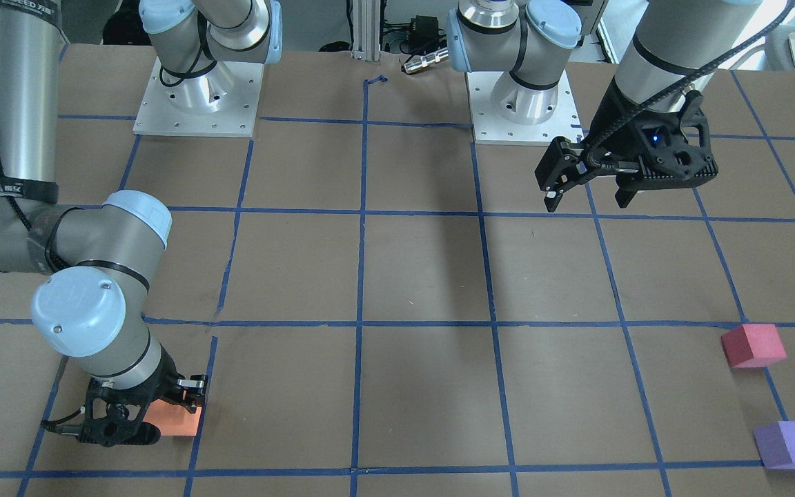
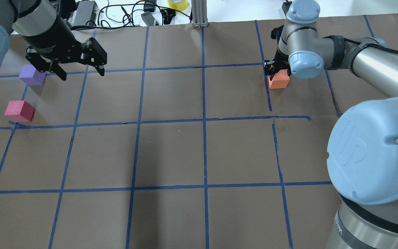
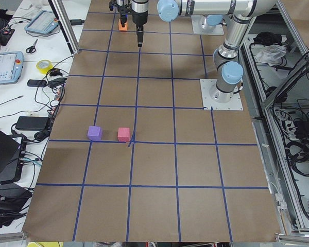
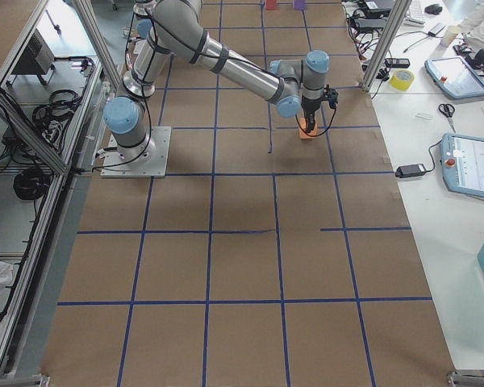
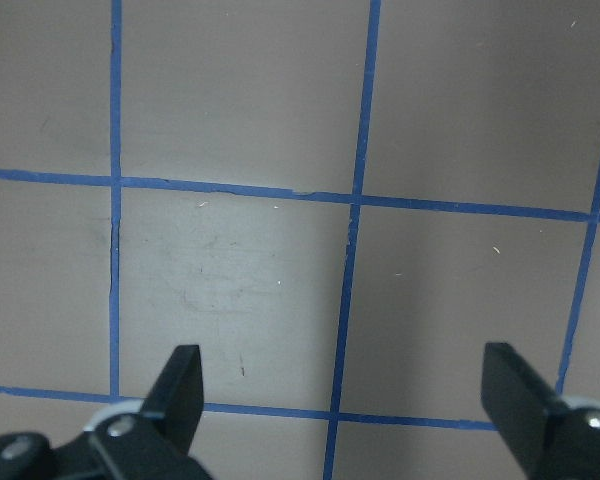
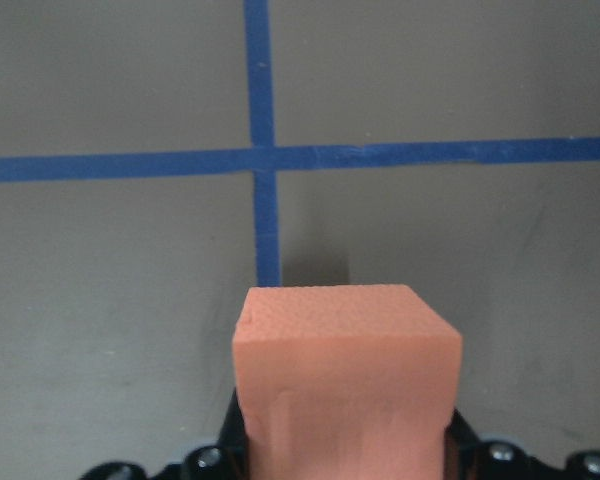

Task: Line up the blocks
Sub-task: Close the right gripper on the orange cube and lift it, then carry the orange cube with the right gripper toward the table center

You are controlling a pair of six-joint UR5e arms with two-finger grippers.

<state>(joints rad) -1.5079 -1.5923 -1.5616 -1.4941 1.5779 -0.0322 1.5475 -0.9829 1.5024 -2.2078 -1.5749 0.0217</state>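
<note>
Right arm reaches far out, elbow bent, wrist pointing straight down. The right gripper [image 1: 170, 413] is low at the table [image 1: 425, 276], fingers clamped on the orange block [image 1: 178, 420] beside a blue tape line [image 1: 201, 407]. In the wrist view that block fills the space between the jaws. Over on the other side, the left gripper [image 1: 587, 202] hangs above the paper, pointing straight down, fingers spread wide with nothing between them. The pinkish-red block [image 1: 753, 345] and the purple block [image 1: 789, 445] sit near each other at the table's left end, well apart from the orange one.
</note>
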